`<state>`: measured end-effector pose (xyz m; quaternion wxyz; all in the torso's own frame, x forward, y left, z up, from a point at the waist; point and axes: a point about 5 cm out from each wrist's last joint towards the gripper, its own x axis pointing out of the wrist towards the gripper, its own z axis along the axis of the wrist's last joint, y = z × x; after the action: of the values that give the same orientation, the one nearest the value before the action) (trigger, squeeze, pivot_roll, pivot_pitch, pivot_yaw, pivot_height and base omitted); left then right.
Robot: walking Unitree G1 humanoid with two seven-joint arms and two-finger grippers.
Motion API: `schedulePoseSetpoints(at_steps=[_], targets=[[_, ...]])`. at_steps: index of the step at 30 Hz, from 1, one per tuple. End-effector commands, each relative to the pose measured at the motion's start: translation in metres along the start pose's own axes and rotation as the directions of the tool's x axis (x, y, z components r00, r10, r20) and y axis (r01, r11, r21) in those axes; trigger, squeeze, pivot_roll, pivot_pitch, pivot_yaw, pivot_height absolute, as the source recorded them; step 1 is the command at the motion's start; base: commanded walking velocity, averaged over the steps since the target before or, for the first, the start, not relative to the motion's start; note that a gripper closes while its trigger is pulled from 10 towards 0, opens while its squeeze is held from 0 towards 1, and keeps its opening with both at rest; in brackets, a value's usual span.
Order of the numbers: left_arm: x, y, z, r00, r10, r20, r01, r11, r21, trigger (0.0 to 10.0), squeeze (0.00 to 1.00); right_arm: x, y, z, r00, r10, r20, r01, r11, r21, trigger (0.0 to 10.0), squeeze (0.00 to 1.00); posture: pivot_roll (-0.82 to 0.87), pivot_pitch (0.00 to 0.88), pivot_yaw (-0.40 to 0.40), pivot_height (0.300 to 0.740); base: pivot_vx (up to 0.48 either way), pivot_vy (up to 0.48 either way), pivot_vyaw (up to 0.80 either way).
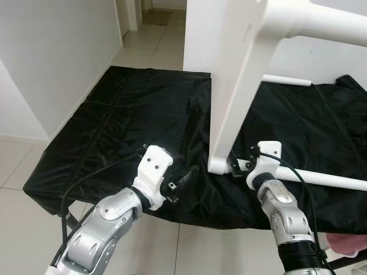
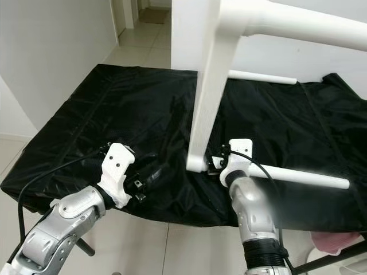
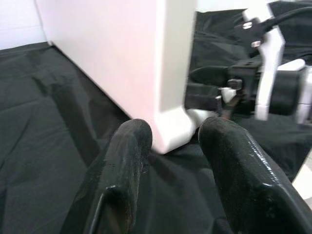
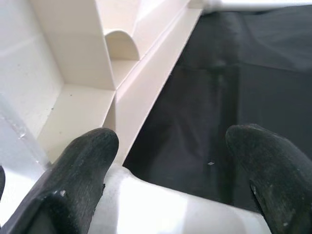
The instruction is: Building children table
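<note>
Two end effectors, left and right, both spread wide, flank one white tabletop.

left hand spread, white tabletop ahead

White kids' table stands on edge on black sheet, corner down near front; attached white leg runs from it along the sheet.

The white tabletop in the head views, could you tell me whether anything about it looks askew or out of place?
Yes. The white tabletop stands upright on its edge on the black sheet rather than lying flat. A white leg is attached at its near lower corner. The right gripper is at the corner; the left gripper hovers apart.
</note>
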<state>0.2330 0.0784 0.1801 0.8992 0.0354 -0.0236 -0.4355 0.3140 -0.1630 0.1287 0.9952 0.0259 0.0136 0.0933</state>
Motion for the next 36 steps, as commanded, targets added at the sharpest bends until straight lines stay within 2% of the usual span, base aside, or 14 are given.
schedulePoseSetpoints(at_steps=[1,7,9,13,15,16,24,26,29,30,36], targets=[[-0.003,-0.007,0.001,0.992,-0.123,-0.003,0.123,0.992,-0.005,10.0,0.0,0.006,0.017,-0.006,0.997,0.077,-0.027,-0.077,0.997,0.005,10.0,0.0,0.08,0.045,-0.027,0.74,0.0,0.0,0.0],[-0.008,-0.011,0.001,0.987,-0.162,-0.01,0.162,0.986,-0.025,10.0,0.0,0.014,0.031,-0.007,0.991,0.128,-0.028,-0.128,0.992,0.012,10.0,0.0,0.08,0.048,-0.035,0.74,0.0,0.0,0.0],[-0.014,-0.015,-0.001,0.978,-0.207,-0.037,0.206,0.978,-0.032,10.0,0.0,0.019,0.042,-0.007,0.985,0.169,-0.03,-0.168,0.986,0.016,10.0,0.0,0.09,0.051,-0.044,0.74,0.0,0.0,0.0],[-0.019,-0.018,-0.003,0.971,-0.231,-0.064,0.228,0.973,-0.045,10.0,0.0,0.023,0.052,-0.01,0.977,0.211,-0.039,-0.21,0.978,0.02,10.0,0.0,0.09,0.053,-0.052,0.74,0.0,0.0,0.0],[-0.019,-0.018,-0.003,0.971,-0.231,-0.064,0.228,0.973,-0.045,10.0,0.0,0.023,0.052,-0.01,0.977,0.211,-0.039,-0.21,0.978,0.02,10.0,0.0,0.09,0.053,-0.052,0.74,0.0,0.0,0.0],[-0.023,-0.02,-0.004,0.967,-0.246,-0.072,0.242,0.968,-0.06,10.0,0.0,0.025,0.059,-0.012,0.971,0.236,-0.044,-0.235,0.972,0.024,10.0,0.0,0.1,0.055,-0.055,0.74,0.0,0.0,0.0],[-0.029,-0.021,-0.01,0.958,-0.259,-0.121,0.253,0.965,-0.064,10.0,0.0,0.032,0.076,-0.015,0.956,0.29,-0.052,-0.289,0.957,0.029,10.0,0.0,0.11,0.054,-0.06,0.74,0.0,0.0,0.0],[-0.032,-0.019,-0.011,0.957,-0.256,-0.136,0.25,0.966,-0.058,10.0,0.0,0.038,0.089,-0.017,0.946,0.319,-0.054,-0.318,0.947,0.037,10.0,0.0,0.11,0.056,-0.06,0.74,0.0,0.0,0.0],[-0.032,-0.019,-0.011,0.957,-0.256,-0.136,0.25,0.966,-0.058,10.0,0.0,0.038,0.089,-0.017,0.946,0.319,-0.054,-0.318,0.947,0.037,10.0,0.0,0.11,0.056,-0.06,0.74,0.0,0.0,0.0],[-0.032,-0.018,-0.01,0.958,-0.25,-0.137,0.245,0.968,-0.055,10.0,0.0,0.042,0.098,-0.016,0.943,0.33,-0.051,-0.328,0.944,0.042,10.0,0.0,0.11,0.057,-0.06,0.74,0.0,0.0,0.0],[-0.032,-0.016,-0.01,0.963,-0.232,-0.137,0.227,0.973,-0.047,10.0,0.0,0.047,0.107,-0.013,0.941,0.337,-0.039,-0.335,0.941,0.052,10.0,0.0,0.11,0.058,-0.062,0.74,0.0,0.0,0.0]])
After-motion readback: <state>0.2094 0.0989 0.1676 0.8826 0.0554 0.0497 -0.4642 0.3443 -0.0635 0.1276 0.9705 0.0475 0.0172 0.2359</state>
